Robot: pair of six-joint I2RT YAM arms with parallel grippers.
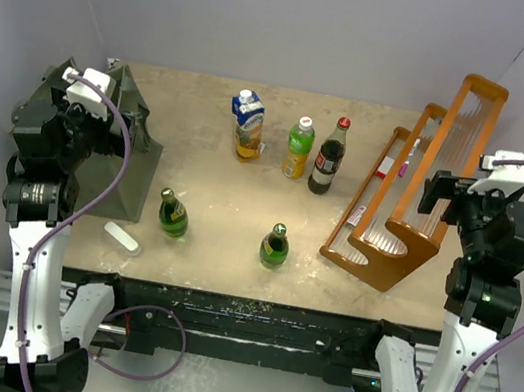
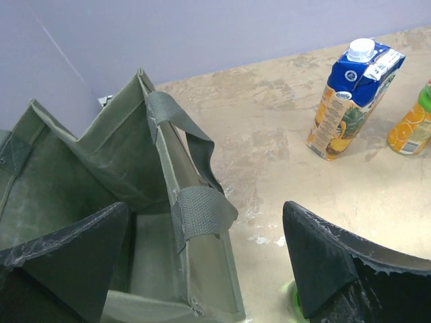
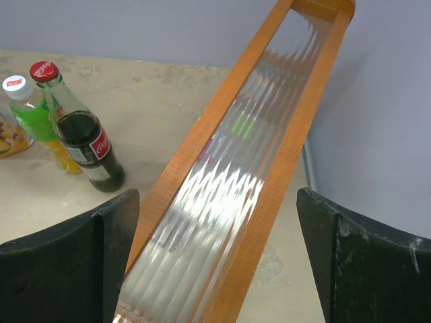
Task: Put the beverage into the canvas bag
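The dark olive canvas bag (image 1: 135, 155) stands open at the table's left edge, and its loop handle (image 2: 199, 210) shows in the left wrist view. My left gripper (image 1: 110, 125) hovers over the bag's right wall (image 2: 176, 180), open and empty. A juice carton (image 1: 246, 124), an orange soda bottle (image 1: 298, 148) and a cola bottle (image 1: 328, 157) stand at the back. Two green bottles (image 1: 173, 214) (image 1: 274, 246) stand nearer. My right gripper (image 1: 441, 193) is open and empty above the orange rack (image 3: 236, 168).
The orange wooden rack (image 1: 416, 188) with ribbed clear panels fills the right side. A small white object (image 1: 121, 236) lies near the front edge by the bag. The walls close in on the left, the right and the back.
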